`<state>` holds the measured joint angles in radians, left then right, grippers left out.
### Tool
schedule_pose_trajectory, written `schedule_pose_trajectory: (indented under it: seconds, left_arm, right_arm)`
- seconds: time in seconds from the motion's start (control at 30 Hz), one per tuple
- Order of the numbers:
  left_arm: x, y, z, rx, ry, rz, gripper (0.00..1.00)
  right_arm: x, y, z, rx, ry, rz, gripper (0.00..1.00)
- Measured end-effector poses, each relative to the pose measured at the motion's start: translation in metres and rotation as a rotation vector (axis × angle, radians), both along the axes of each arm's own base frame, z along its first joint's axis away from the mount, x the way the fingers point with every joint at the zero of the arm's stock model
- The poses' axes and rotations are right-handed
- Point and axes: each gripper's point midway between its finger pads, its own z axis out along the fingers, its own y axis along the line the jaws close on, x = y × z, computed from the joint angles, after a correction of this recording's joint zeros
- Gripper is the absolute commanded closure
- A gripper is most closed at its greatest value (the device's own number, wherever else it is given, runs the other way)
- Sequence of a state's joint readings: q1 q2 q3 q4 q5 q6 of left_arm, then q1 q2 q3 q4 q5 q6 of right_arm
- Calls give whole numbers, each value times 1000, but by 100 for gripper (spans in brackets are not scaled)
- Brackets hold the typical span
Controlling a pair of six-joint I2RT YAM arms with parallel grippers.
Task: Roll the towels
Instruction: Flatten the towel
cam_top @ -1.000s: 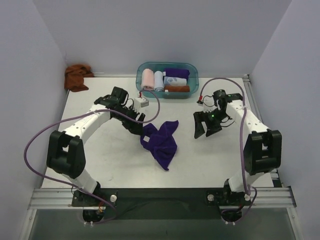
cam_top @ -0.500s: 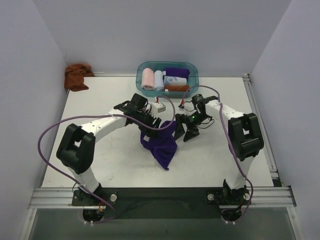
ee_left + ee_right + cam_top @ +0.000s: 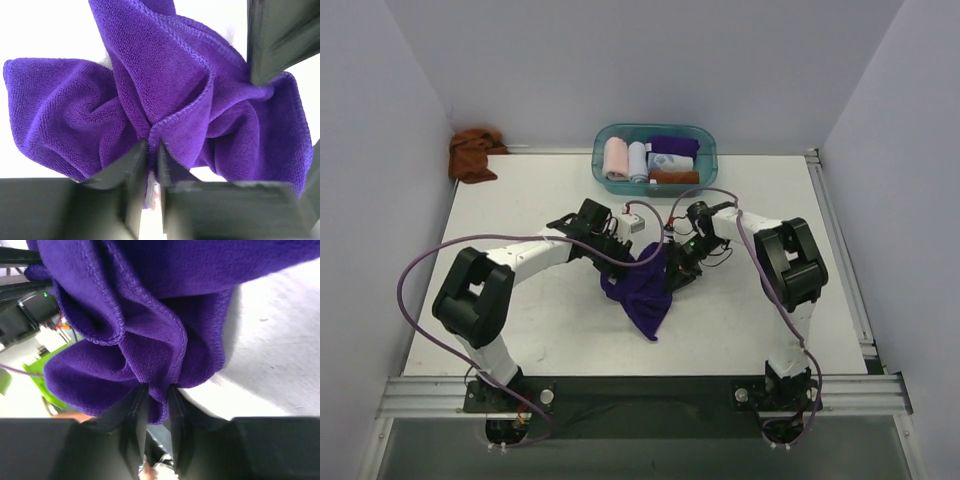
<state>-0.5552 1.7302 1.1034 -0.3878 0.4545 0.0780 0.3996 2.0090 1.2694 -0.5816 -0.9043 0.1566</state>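
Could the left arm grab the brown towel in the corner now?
Probably not yet: the left claw is shut on the purple towel. Nothing blocks the way to the brown towel.

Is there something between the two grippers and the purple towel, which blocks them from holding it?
Nothing visible does. The left gripper and the right gripper each pinch a fold of the purple towel directly, with no other object in between.
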Motion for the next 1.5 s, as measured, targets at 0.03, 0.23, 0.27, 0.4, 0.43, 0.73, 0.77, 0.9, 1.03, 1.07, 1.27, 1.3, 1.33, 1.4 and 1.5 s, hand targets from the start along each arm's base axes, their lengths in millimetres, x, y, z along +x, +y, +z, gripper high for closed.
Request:
schedule_pose_trajectory:
  seconds: [0.03,0.23,0.27,0.4,0.43,0.73,0.77,0.9,1.03,1.07,1.27,1.3,1.33,1.4,1.5]
  left_arm:
    - [0,0,1,-6,-1,0,98]
    - [13,16,33,-66,-46,53,100]
    - [18,23,42,-79,-60,74,100]
    - [35,64,78,-105,-135,177,100]
    - [37,76,85,-106,-153,204,100]
    - [6,184,42,19,-15,444,100]
    - [3,198,37,40,1,476,100]
    - [-8,206,32,67,17,426,100]
    - [-14,212,21,102,29,351,100]
    - [-14,216,19,104,30,347,100]
    - [-15,261,14,106,25,380,93]
    - [-19,267,10,129,24,354,77]
    - [-23,272,6,153,26,318,67]
    - [-32,278,-2,186,44,261,52]
    - [-41,279,-4,184,66,212,41]
  right_arm:
    - [0,0,0,7,-2,4,100]
    - [10,-22,11,15,-12,-55,100]
    - [14,-31,15,10,-28,-71,100]
    - [32,-72,37,-34,-140,-134,100]
    - [34,-83,43,-55,-170,-143,100]
    - [33,-134,60,-262,-359,-48,100]
    - [34,-145,59,-297,-369,-46,100]
    - [35,-160,64,-344,-413,0,100]
    - [35,-147,76,-340,-481,99,100]
    - [33,-140,78,-336,-495,133,100]
    - [5,-92,78,-264,-540,347,62]
    - [-3,-87,74,-260,-536,390,39]
    - [-13,-83,70,-250,-522,431,34]
    - [-32,-84,59,-242,-488,490,31]
    - [-51,-100,51,-252,-449,498,37]
